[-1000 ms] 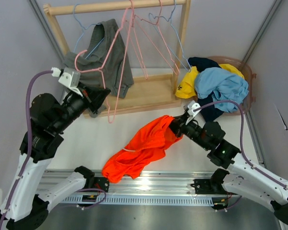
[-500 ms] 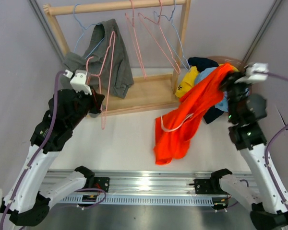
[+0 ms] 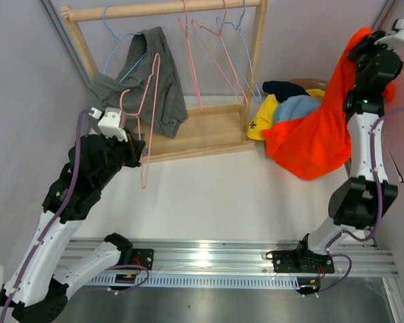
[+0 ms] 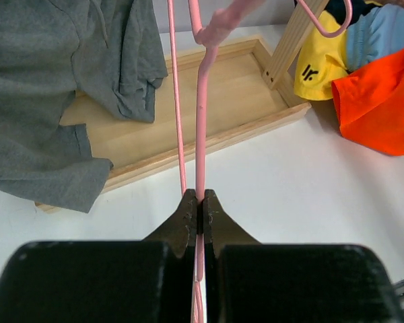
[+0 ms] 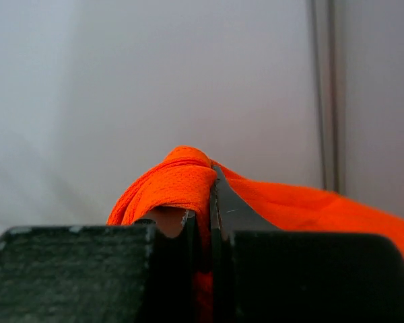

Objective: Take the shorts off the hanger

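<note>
Jaws of right gripper (image 5: 209, 196) clamped on orange shorts (image 3: 310, 145) raised high, left gripper (image 4: 200, 203) jaws pinched pink hanger (image 4: 202, 121)

This is a robotics lab test cell. Plain pale grey panel walls (image 3: 27, 101) box in a white tabletop (image 3: 222, 202). Cabled white-and-black robot arms (image 3: 67, 202) are bolted to a ribbed aluminium mounting rail (image 3: 209, 259) along its near edge. The household things include a small wooden clothes rack (image 3: 202, 131) and a thin pink wire hanger (image 4: 202, 134).

Top cam: high, rear, down onto white table (image 3: 222, 195). L wrist: close, facing light wooden tray (image 4: 236, 94); both show bright orange cloth shorts (image 4: 384, 101). R wrist: faces grey wall (image 5: 121, 67).
</note>
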Motion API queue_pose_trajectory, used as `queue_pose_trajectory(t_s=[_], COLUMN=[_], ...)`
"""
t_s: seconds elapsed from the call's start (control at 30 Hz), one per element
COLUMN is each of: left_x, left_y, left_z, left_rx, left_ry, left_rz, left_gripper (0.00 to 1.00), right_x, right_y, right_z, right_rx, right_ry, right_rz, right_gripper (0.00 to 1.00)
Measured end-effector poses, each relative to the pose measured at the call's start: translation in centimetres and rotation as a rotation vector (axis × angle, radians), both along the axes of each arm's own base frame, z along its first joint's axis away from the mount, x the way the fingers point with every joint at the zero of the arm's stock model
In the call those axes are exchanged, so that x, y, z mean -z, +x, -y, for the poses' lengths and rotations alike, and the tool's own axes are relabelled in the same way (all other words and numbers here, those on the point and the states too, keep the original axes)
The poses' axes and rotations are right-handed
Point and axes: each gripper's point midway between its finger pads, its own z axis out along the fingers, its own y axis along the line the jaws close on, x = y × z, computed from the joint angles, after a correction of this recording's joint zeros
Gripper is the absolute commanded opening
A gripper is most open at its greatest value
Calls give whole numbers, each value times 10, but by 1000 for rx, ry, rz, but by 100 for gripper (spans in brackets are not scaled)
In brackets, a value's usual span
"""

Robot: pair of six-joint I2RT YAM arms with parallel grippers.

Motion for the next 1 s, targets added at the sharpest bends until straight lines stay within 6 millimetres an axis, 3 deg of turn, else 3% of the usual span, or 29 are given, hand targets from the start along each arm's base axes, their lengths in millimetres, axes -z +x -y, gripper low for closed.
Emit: queue_pose_trajectory(t_s=[0.03,0.07,0.13,0.2,0.27,0.37,0.4,0.5,0.67,0.73,0.83,1.0], left_x=[2,4,10,15,13,10,7,-7,-41,-56,-66,-68], left_y=[3,6,15,26,41,68,78,107,150,167,183,203], left_z=[1,3,7,12,19,31,34,36,29,27,28,35], left_rx=[0,0,-2,-7,-9,-6,-8,-30,-71,-80,-74,-50], left_ry=[4,7,18,35,46,60,61,59,26,10,-11,-33], left_rz=[-7,-14,-31,-60,-80,-107,-110,-113,-72,-45,-26,-27], left_gripper=[0,0,0,0,0,0,0,0,0,0,0,0], right_x=[27,51,120,186,242,305,317,314,257,251,266,326], right_y=[18,31,48,48,34,-5,-20,-55,-100,-117,-134,-154], right_z=[2,3,0,-6,-16,-37,-47,-76,-112,-116,-120,-145], right_rx=[-19,-35,-70,-97,-117,-134,-143,-193,-287,-299,-312,-366], right_ry=[18,37,106,179,247,321,334,326,259,247,242,227], right_rz=[-60,-114,-268,-410,-524,-649,-677,-672,-506,-473,-473,-601], right_gripper=[8,56,95,99,100,100,100,99,99,99,99,99])
